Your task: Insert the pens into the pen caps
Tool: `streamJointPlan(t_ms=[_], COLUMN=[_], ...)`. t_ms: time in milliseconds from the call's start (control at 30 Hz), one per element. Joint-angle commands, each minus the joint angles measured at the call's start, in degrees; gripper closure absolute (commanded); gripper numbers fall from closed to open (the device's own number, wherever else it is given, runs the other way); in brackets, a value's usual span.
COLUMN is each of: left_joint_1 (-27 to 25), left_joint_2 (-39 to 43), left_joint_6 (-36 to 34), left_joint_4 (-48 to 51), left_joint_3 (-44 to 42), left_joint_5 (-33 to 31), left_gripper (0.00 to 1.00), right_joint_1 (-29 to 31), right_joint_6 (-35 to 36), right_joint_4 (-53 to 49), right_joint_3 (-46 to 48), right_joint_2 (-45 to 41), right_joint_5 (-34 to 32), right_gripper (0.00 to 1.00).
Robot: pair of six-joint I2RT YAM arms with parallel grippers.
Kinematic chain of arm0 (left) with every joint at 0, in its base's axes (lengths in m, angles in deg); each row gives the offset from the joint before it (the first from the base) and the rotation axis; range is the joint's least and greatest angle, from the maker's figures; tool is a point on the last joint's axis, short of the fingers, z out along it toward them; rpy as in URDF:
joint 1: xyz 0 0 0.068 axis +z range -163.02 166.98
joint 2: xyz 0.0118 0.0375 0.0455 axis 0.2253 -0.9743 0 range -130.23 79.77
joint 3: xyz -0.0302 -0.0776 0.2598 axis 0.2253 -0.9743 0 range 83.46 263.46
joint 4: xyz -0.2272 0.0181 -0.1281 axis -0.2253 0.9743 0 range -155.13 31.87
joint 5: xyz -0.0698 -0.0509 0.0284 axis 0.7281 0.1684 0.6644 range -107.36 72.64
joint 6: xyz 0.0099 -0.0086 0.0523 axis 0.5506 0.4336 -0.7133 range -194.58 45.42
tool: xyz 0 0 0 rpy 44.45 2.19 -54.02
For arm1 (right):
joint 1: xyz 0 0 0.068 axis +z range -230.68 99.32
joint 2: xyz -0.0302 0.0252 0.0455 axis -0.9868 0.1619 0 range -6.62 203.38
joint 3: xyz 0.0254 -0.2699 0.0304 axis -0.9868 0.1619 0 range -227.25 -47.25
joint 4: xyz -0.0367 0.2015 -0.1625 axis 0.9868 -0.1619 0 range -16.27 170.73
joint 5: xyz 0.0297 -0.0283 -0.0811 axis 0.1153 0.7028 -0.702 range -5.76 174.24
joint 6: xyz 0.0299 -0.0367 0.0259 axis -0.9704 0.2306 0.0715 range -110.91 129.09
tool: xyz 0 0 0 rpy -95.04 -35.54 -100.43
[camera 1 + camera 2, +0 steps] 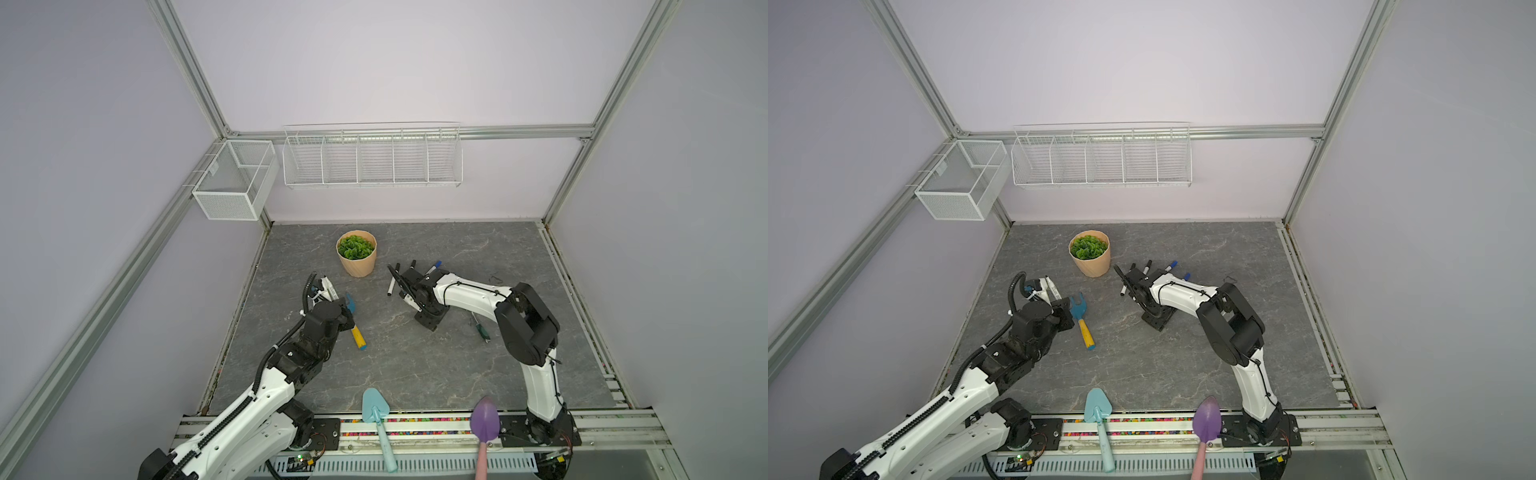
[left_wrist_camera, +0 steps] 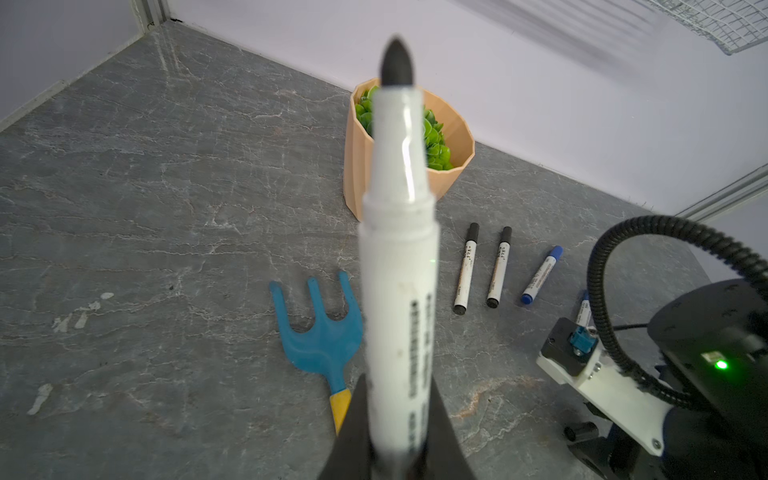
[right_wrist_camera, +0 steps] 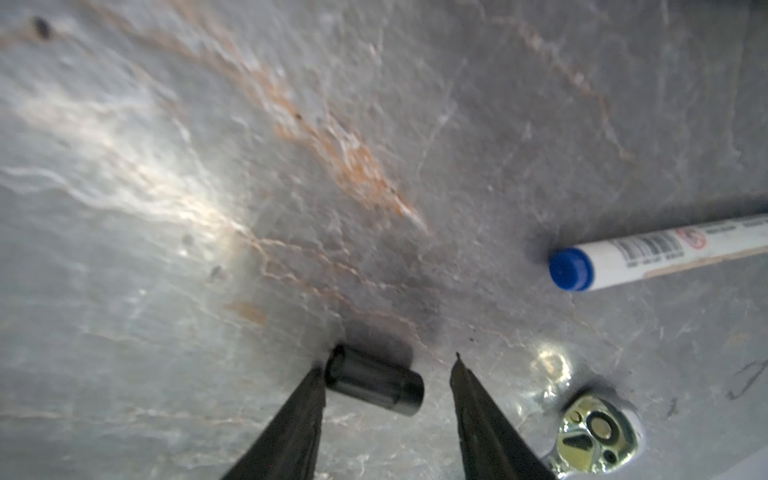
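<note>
My left gripper (image 2: pixel 397 386) is shut on a white pen (image 2: pixel 399 257); its bare black tip points away from the wrist. In both top views this pen (image 1: pixel 330 289) sticks out of the left gripper (image 1: pixel 332 297) at the left of the table. My right gripper (image 3: pixel 388 365) is low over the table and open. A black pen cap (image 3: pixel 374 384) lies on its side between the fingers, against one of them. Two black-ended pens (image 2: pixel 466 270) (image 2: pixel 500 268) and a blue-ended pen (image 2: pixel 542 276) lie beside the right gripper (image 1: pixel 401 286). Another blue-ended pen (image 3: pixel 665 253) lies close to it.
A potted plant (image 1: pixel 356 253) stands at the back. A blue fork with a yellow handle (image 1: pixel 355 322) lies by the left arm. A green-handled ratchet (image 1: pixel 480 328) lies under the right arm, its head (image 3: pixel 596 434) near the right fingers. Teal (image 1: pixel 376 411) and purple (image 1: pixel 484 419) trowels lie at the front edge.
</note>
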Motion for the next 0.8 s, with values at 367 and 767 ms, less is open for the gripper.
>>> streamJointPlan(t_ms=[367,767], left_joint_1=[-0.07,-0.06], left_joint_2=[-2.72,-5.65], left_joint_6=[0.46,1.57], left_joint_4=[0.51,-1.38], left_joint_3=[3.40,3.93], left_joint_5=[-1.34,1.30], left_gripper=[1.00,1.00], right_joint_1=[-4.00,-5.50], right_joint_6=[-4.58,-5.35], right_joint_4=[1.53,3.00], right_joint_3=[-0.02,6.07], right_joint_2=[3.98,-3.88], right_joint_5=[14.42,19.48], right_gripper=[0.61,0.53])
